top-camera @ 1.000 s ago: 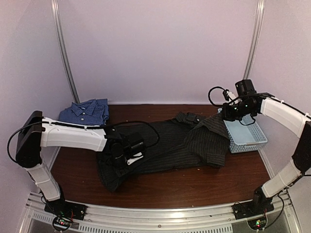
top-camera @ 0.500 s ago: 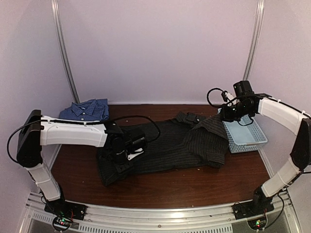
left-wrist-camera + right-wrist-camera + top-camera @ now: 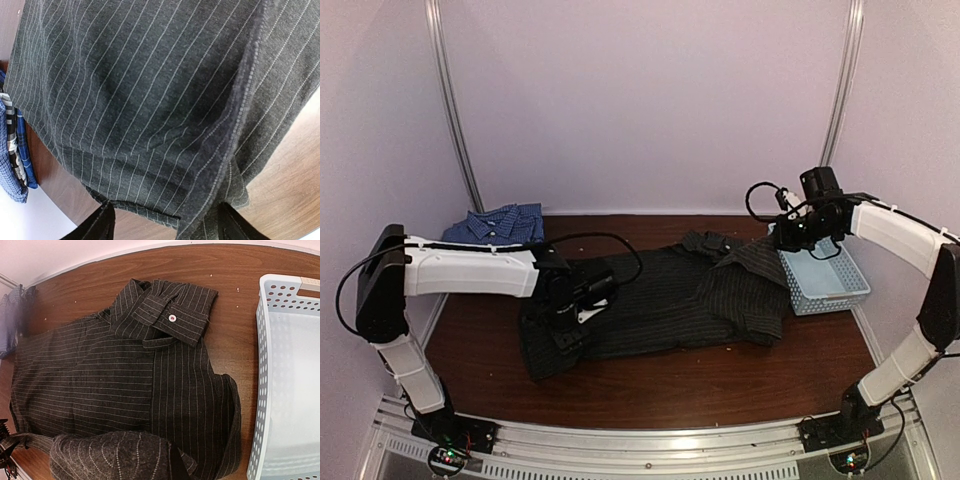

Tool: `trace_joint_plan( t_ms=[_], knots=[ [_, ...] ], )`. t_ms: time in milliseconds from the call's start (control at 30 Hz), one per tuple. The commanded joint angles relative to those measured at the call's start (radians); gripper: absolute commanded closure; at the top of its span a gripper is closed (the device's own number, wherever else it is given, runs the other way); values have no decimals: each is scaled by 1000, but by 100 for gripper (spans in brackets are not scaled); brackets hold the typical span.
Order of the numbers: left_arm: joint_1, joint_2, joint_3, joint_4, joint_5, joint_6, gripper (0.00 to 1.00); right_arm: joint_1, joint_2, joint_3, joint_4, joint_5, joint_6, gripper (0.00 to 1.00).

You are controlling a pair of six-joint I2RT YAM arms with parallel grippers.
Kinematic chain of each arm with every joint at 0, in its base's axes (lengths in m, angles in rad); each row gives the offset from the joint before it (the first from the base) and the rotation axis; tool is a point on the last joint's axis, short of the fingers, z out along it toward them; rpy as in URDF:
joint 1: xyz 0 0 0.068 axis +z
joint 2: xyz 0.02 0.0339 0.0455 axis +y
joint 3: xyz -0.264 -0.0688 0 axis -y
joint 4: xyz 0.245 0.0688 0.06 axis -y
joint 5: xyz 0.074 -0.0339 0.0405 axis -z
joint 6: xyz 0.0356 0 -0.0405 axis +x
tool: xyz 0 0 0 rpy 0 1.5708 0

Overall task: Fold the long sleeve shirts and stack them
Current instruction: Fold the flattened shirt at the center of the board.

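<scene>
Trouble is looking likeliest on the left side. The black shirt (image 3: 670, 300) is lying spread across the middle of the surface (image 3: 720, 385), with its collar end towards the basket (image 3: 825, 285) and its hem end bunching under the left end effector (image 3: 572, 308). In the left wrist view its fingers (image 3: 102, 227) are standing wide apart, with a hem fold running down between them and nothing pinched as far as I can see. The right end effector (image 3: 788, 232) is hovering over the shirt's shoulder just beside the basket. In its own view striped cloth is bulging against the lens and hiding the fingers, so I cannot tell how far they are closed or whether they are gripping. The blue shirt (image 3: 500, 225) is sitting folded in the far left corner, well apart.

By my reading, the fold is only beginning. If the left fingers are closing on one layer of that rumpled hem, the layer beneath is likely dragging behind and leaving the fold crooked. If the right side is lifting while the left is not gripping, the whole shirt may be sliding towards the basket, or a sleeve may be catching on its rim
</scene>
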Motion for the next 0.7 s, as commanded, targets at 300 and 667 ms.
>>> trace_joint_plan(
  t_ms=[300, 667],
  knots=[
    [5, -21, -13, 33, 51, 57, 24, -8, -22, -13, 8, -7, -23, 100],
    [6, 24, -32, 57, 7, 81, 20, 2, 29, 24, 14, -12, -25, 100]
  ],
)
